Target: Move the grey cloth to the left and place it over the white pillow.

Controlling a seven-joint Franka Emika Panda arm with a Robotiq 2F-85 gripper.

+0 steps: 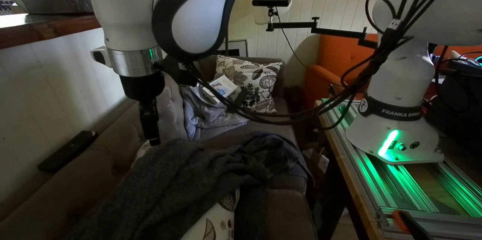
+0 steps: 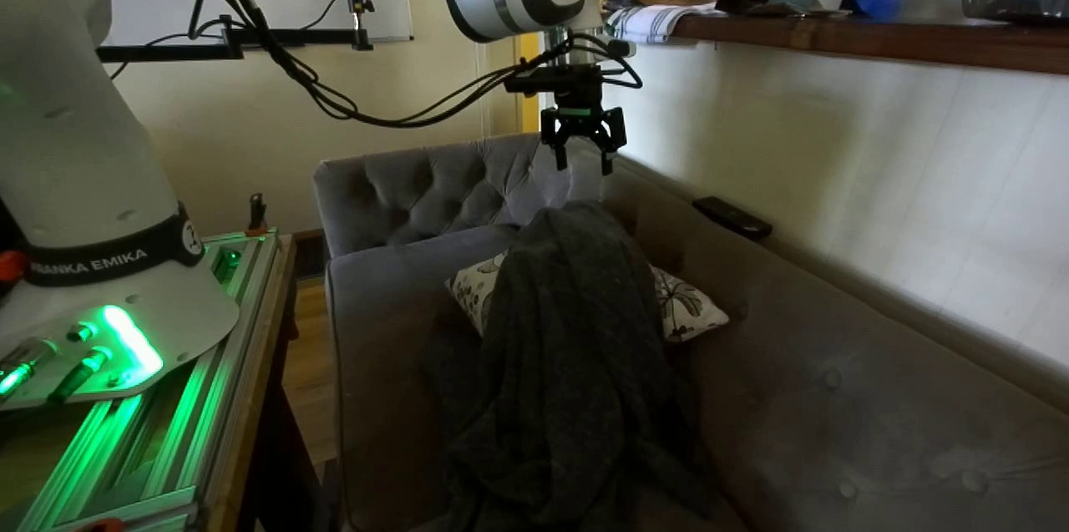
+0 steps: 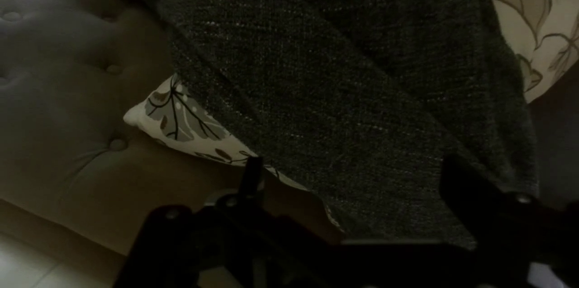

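Observation:
The dark grey cloth lies in folds over a white pillow with a leaf pattern on the sofa. The cloth shows in both exterior views (image 1: 180, 179) (image 2: 576, 348) and fills much of the wrist view (image 3: 339, 98). The pillow's uncovered corners show on either side of the cloth in an exterior view (image 2: 689, 306) and in the wrist view (image 3: 190, 132); its middle is hidden under the cloth. My gripper (image 2: 585, 167) is open and empty, pointing down above the cloth's far end. Its fingers stand apart in the wrist view (image 3: 350, 168), with nothing held between them.
A second leaf-patterned pillow (image 1: 260, 78), a book (image 1: 222, 86) and a light grey blanket (image 1: 205, 113) lie at one sofa end. A remote (image 2: 732, 217) rests on the sofa back (image 2: 835, 306) by the wall. A ledge (image 2: 877, 35) holds kitchenware.

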